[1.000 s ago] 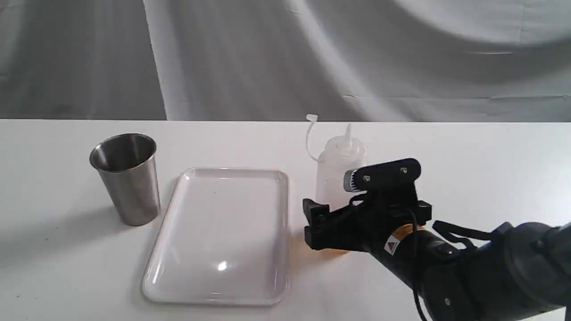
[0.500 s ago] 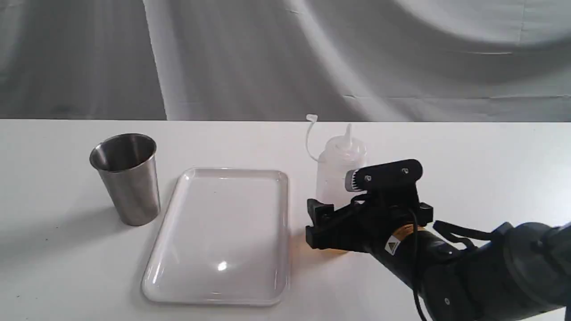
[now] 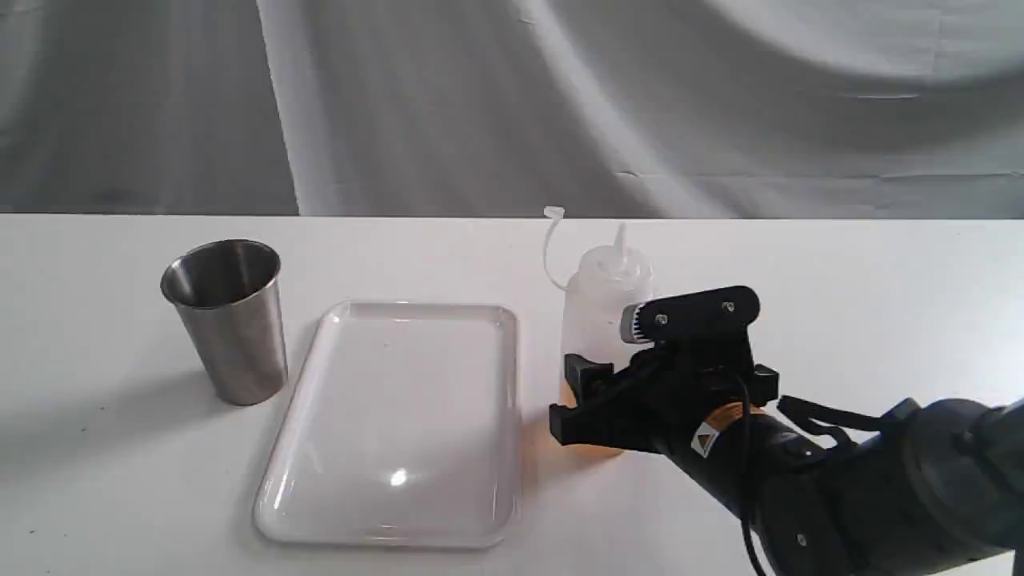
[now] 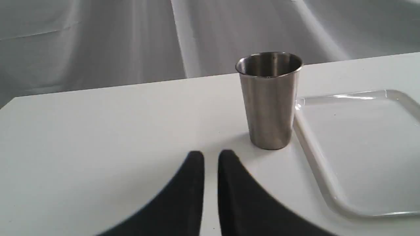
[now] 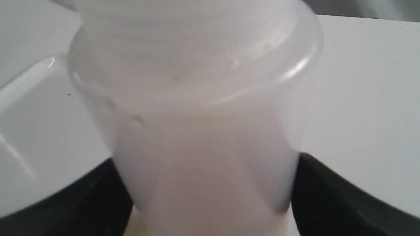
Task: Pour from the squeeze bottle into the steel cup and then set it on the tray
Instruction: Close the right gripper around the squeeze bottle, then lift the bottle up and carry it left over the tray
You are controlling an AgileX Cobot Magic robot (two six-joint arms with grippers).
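Note:
The squeeze bottle [image 3: 604,292] stands upright on the table just right of the tray [image 3: 400,416], its nozzle and cap strap up and amber liquid low in it. My right gripper [image 3: 572,398] is shut on its lower body. In the right wrist view the bottle [image 5: 203,131] fills the picture, and both black fingers [image 5: 321,193] press into its sides. Left of the tray stands the steel cup [image 3: 228,320], upright and empty. My left gripper [image 4: 211,155] is shut with nothing in it, well above the table short of the cup [image 4: 269,98], and is not visible in the exterior view.
The white table [image 3: 840,280] ends at a grey draped cloth [image 3: 480,104] behind. In the left wrist view the tray [image 4: 361,147] lies right beside the cup. My right arm [image 3: 840,480] reaches in from the lower right.
My right gripper's fingers have drawn together onto the bottle. The bottle has shifted and leaned slightly to the left. Cup and tray have not moved.

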